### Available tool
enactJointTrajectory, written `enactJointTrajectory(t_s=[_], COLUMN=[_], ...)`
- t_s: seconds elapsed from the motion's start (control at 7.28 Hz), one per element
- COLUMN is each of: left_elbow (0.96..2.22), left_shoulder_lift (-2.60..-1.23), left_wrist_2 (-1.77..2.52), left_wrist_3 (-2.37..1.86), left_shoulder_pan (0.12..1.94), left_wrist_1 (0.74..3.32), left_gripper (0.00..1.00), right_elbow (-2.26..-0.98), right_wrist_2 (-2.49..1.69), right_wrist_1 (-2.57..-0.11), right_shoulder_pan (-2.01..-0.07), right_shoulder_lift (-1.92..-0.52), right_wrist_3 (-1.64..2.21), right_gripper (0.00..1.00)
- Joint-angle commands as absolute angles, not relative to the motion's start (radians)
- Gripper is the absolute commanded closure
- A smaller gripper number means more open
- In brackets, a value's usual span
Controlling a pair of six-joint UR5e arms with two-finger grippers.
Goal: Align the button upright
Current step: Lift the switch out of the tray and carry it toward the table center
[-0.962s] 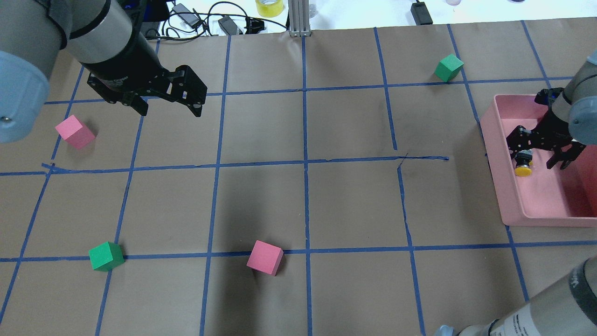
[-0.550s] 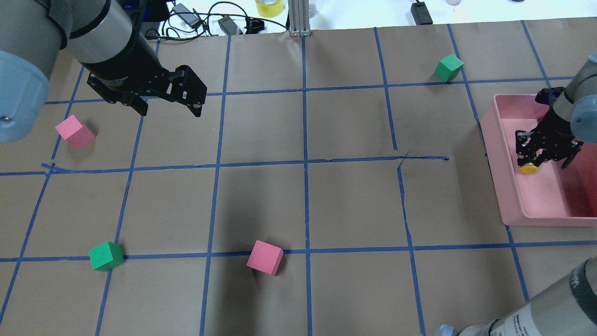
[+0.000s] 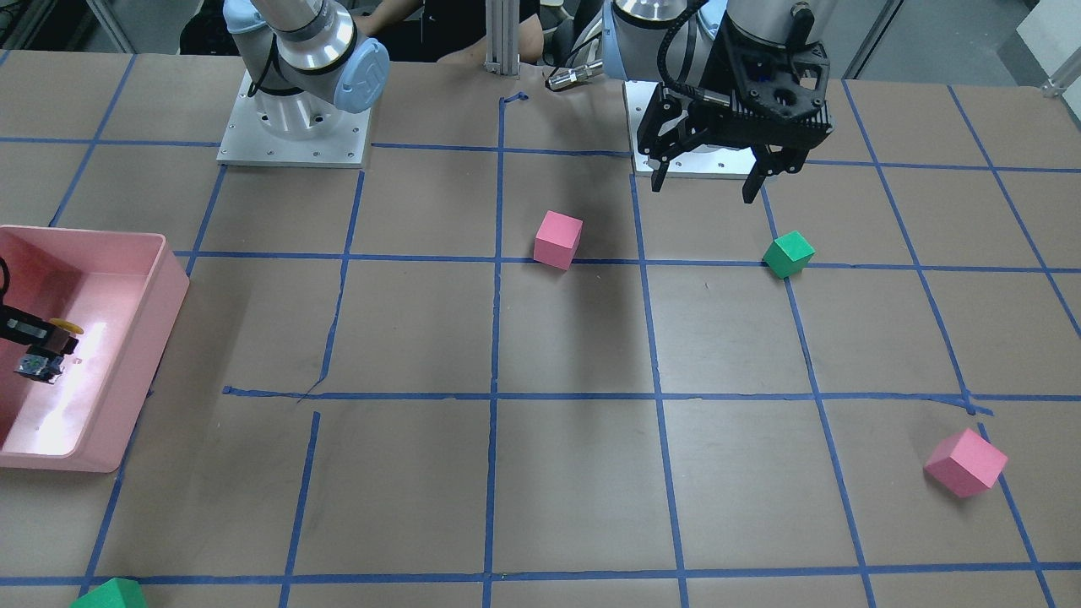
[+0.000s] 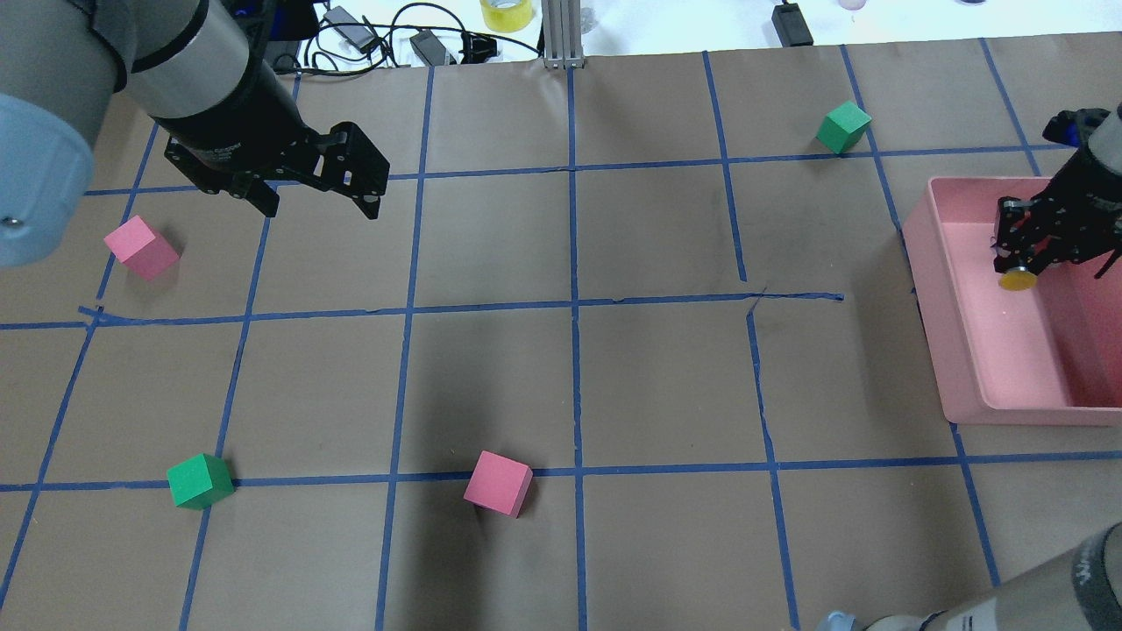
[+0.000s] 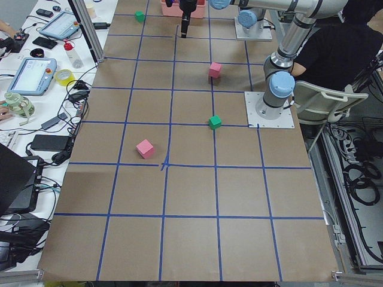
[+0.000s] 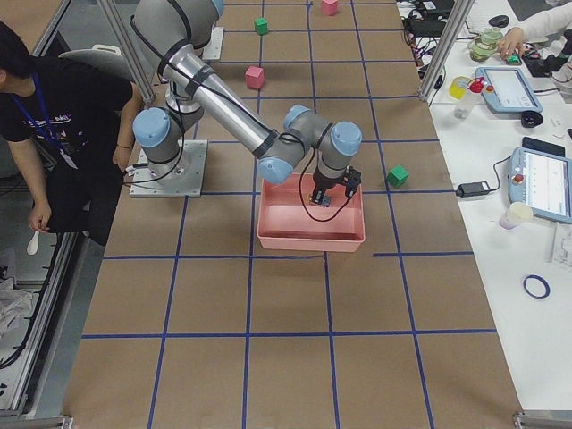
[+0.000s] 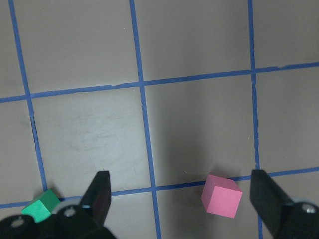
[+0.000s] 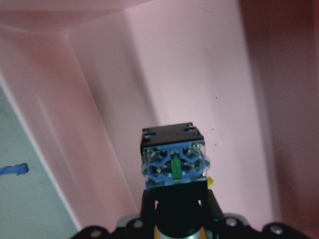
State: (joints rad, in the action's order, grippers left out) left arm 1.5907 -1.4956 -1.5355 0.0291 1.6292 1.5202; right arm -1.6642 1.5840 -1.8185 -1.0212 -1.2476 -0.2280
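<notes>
The button [image 4: 1017, 280] has a yellow cap, a black body and a pale base with blue contacts. My right gripper [image 4: 1022, 261] is shut on its body and holds it over the pink bin [image 4: 931, 298]. In the overhead view the cap points toward the robot's side. In the right wrist view the base [image 8: 174, 162] points away from the camera. In the front-facing view the button [image 3: 44, 348] hangs inside the bin at the left edge. My left gripper [image 4: 320, 209] is open and empty above the table's near left, and it also shows in the front-facing view [image 3: 703, 187].
Pink cubes lie on the table at the left [image 4: 140, 248] and in the near middle [image 4: 498, 484]. Green cubes lie at the near left [image 4: 200, 481] and the far right [image 4: 843, 127]. Cables and a tape roll [image 4: 506, 13] lie beyond the far edge.
My right gripper closed on the button, which lay in the bin, then lifted it. The left arm has not moved.
</notes>
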Motion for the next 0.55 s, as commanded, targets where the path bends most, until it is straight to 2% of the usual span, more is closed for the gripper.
enactJointTrajectory(t_s=[0.0, 0.41], left_elbow=[1.591, 1.591], left_shoulder_lift=[-1.496, -1.496], left_wrist_2=[-1.536, -1.536], left_wrist_3=[0.029, 0.029], left_shoulder_pan=[1.629, 1.629], left_wrist_1=[1.519, 1.517], left_gripper=[0.0, 0.0], right_elbow=[-1.542, -1.503], right_wrist_2=[1.571, 1.612], right_wrist_1=[-1.685, -1.725], right_shoulder_pan=[-1.067, -1.297], right_shoulder_lift=[-1.273, -1.286], right_wrist_3=[-0.244, -0.2], right_gripper=[1.0, 1.0])
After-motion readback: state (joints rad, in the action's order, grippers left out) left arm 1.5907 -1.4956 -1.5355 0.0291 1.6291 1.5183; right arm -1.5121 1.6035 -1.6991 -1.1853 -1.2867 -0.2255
